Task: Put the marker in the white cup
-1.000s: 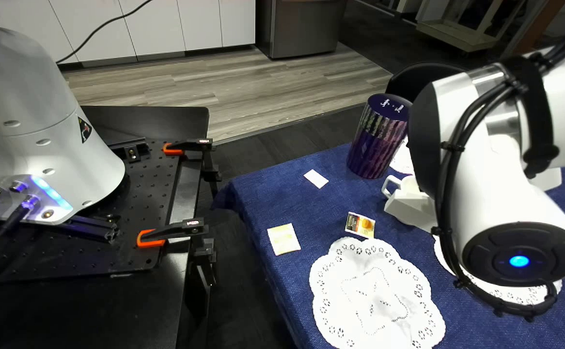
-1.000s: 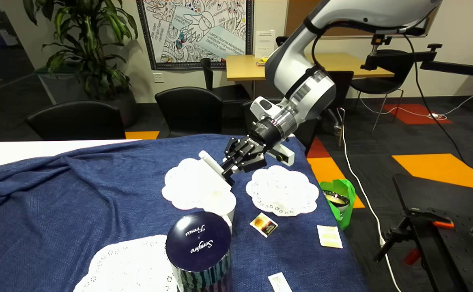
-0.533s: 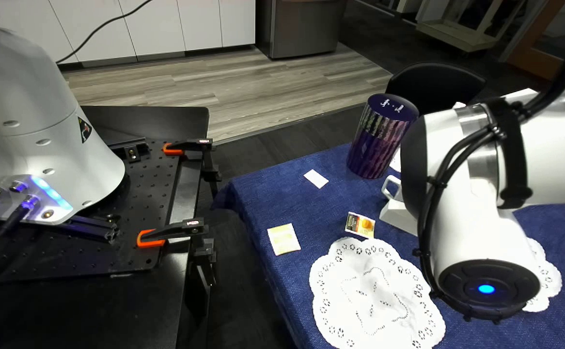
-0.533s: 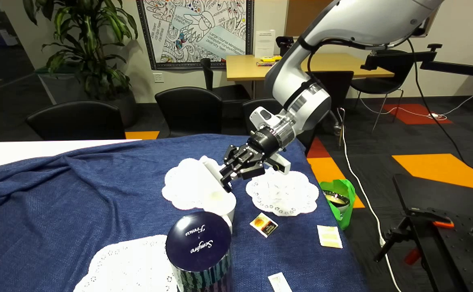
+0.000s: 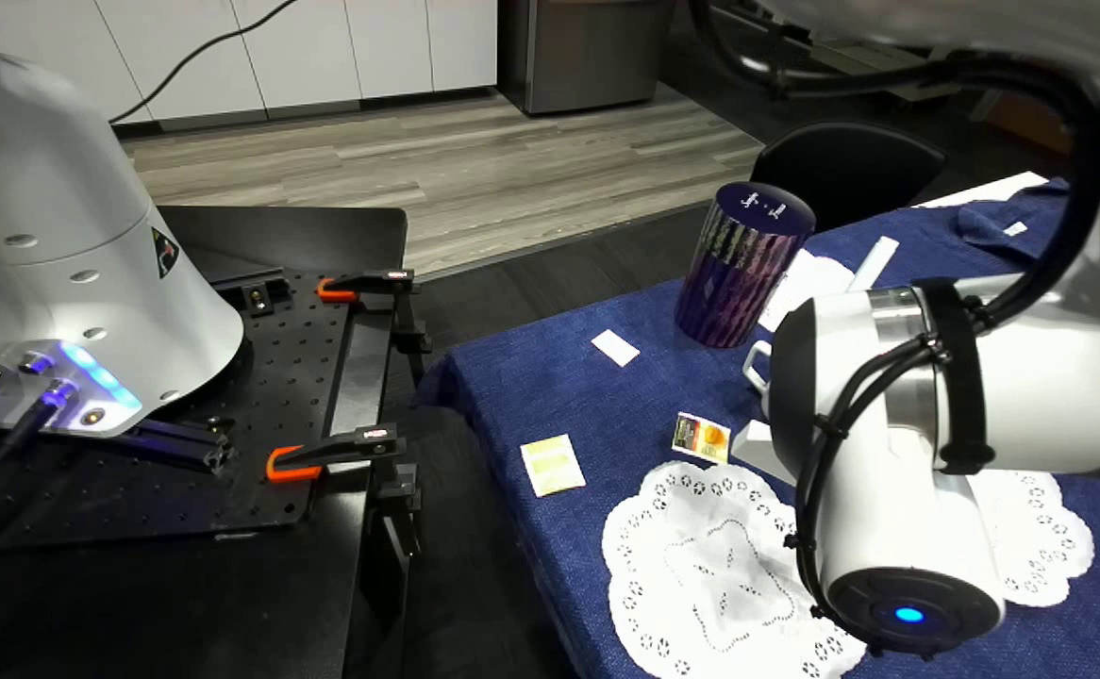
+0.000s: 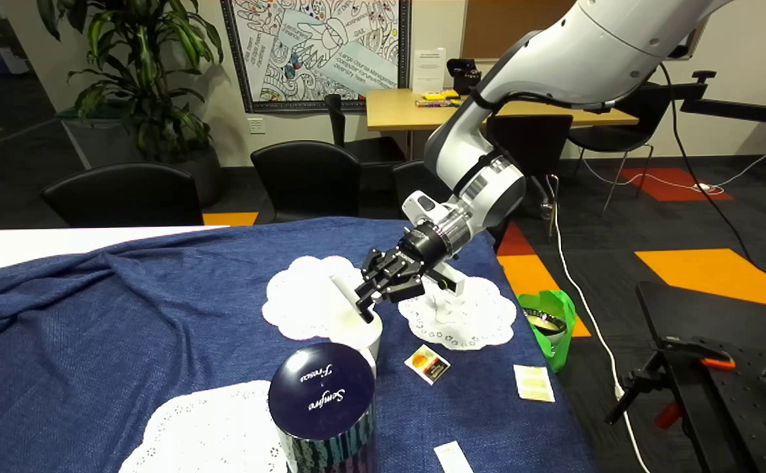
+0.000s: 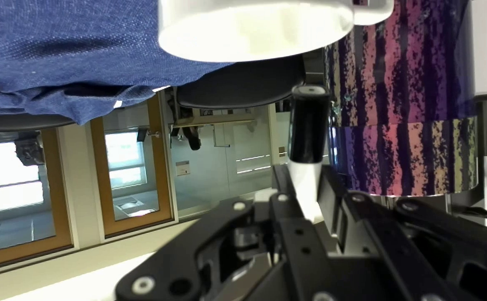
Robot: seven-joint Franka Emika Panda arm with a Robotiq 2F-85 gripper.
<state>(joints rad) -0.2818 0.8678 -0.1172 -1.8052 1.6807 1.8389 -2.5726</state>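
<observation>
The marker has a white body and a black cap (image 7: pixel 309 125). My gripper (image 7: pixel 306 173) is shut on its white body in the wrist view, with the cap sticking out past the fingertips. In an exterior view the marker (image 6: pixel 343 287) is tilted in the gripper (image 6: pixel 364 301), low end down at the cup's rim. Its white end (image 5: pixel 876 262) also shows behind the arm. The white cup (image 6: pixel 364 338) stands upright under the fingertips; in the wrist view (image 7: pixel 256 31) its opening is near the cap, apart in the picture. Elsewhere only the cup's handle (image 5: pixel 755 366) shows; the arm hides the rest.
A tall dark purple striped tin (image 5: pixel 739 269) stands close beside the cup; it also shows in the wrist view (image 7: pixel 402 104). A tea packet (image 6: pixel 428 363), a yellow card (image 5: pixel 553 465), a white card (image 5: pixel 615 348) and white doilies (image 6: pixel 455 309) lie on the blue cloth.
My gripper has moved down towards the cup with the marker in it. The arm has lowered in both exterior views. The cup and the tin have not moved.
</observation>
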